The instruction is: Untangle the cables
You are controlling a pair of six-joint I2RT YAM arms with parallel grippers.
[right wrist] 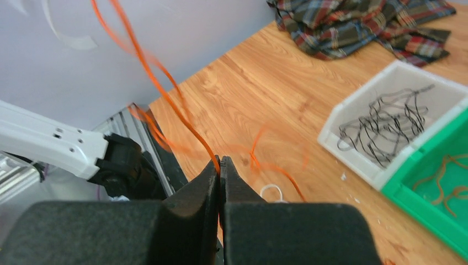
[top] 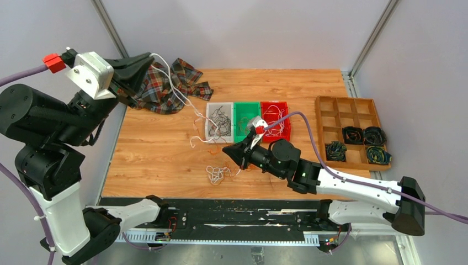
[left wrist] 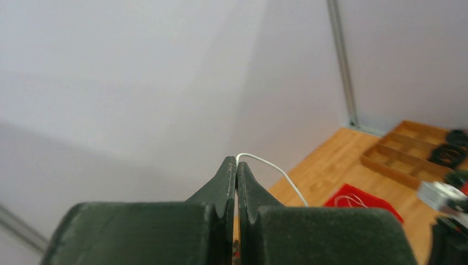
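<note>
- Your left gripper [left wrist: 236,165]: fingers closed on white cable [left wrist: 282,172]; right gripper [right wrist: 219,165]: closed on orange cable [right wrist: 190,124].
- Expect light, limp, slippery wire; grasp near a free end.

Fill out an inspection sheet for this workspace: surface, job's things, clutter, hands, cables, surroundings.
Surface: wooden table.
Job's things: white cable and orange cable, each held by a hand; white tangle loose on the table; black cables in the white bin; orange-brown cables in the green bin; white cables in the red bin.
Clutter: plaid cloth far left; wooden tray holding dark coiled cords.
Hands: left hand raised, shut on the white cable; right hand shut on the orange cable.
Cables: purple hoses on both arms.
Surroundings: grey walls, metal post.
</note>
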